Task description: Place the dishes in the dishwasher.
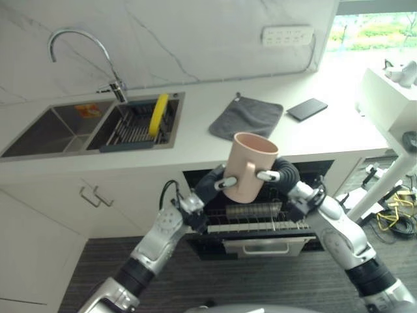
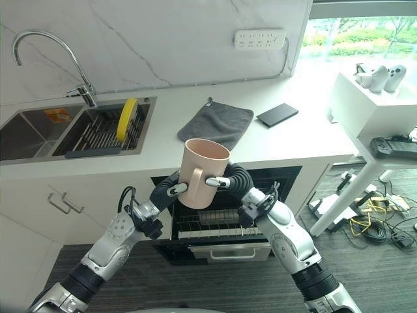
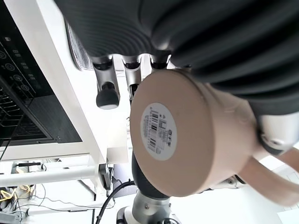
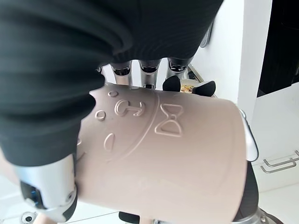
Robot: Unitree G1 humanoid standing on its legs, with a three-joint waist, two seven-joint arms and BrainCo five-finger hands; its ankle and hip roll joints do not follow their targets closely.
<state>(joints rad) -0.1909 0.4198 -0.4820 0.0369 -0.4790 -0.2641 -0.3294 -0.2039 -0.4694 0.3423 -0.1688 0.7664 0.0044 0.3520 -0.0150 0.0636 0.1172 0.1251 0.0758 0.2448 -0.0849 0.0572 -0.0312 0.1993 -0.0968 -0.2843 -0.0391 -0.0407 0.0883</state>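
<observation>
**Mug held two-handed over the open dishwasher**

White counter (image 1: 195,124) runs above the open dishwasher (image 1: 257,218). Both the left hand (image 1: 212,186) and right hand (image 1: 280,173) curl fingers round the empty pink mug (image 1: 249,166), upright above the rack (image 1: 254,225). Uneven release could tip it. A yellow plate (image 1: 157,115) stands in the sink (image 1: 39,130) basket.

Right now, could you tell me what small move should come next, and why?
Probably release the pink plastic mug from the left hand, leaving it in the right hand: the left hand and right hand both clasp it upright, above the open rack.
</observation>
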